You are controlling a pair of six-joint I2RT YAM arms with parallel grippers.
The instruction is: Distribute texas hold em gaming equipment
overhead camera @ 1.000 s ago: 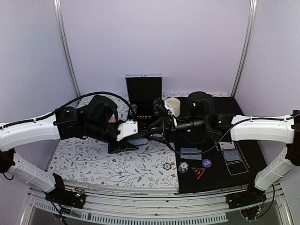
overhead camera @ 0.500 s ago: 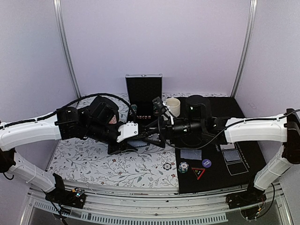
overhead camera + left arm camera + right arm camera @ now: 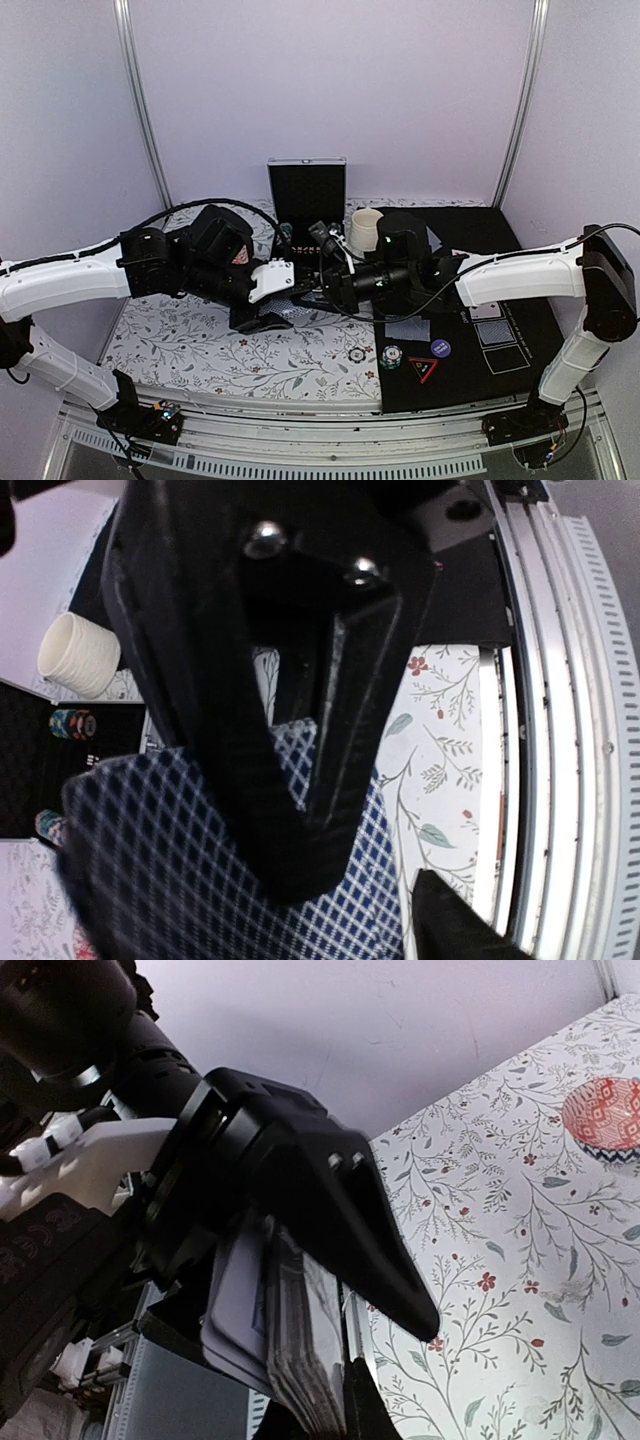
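A deck of blue-lattice-backed playing cards (image 3: 294, 312) hangs above the floral cloth between my two grippers. My right gripper (image 3: 325, 1410) is shut on the deck's edge (image 3: 300, 1360), with a dark fingertip on either side of it. My left gripper (image 3: 365, 880) holds the deck too. Its fingertips are at the deck's opposite edges. On the table lie a striped chip (image 3: 357, 354), a small chip stack (image 3: 391, 356), a black red-edged triangle marker (image 3: 423, 369), a dark blue disc (image 3: 440, 348) and a face-down card (image 3: 407, 328).
A cream cup (image 3: 365, 228) and an upright black case (image 3: 307, 195) stand at the back. More cards (image 3: 495, 333) lie on the black mat (image 3: 530, 300) at the right. A pink patterned dish (image 3: 605, 1115) sits on the floral cloth (image 3: 200, 345) behind the left arm.
My right gripper has slid left to the left gripper and shut on the deck. The left gripper's jaws have stayed around the deck. The left arm has stayed in place.
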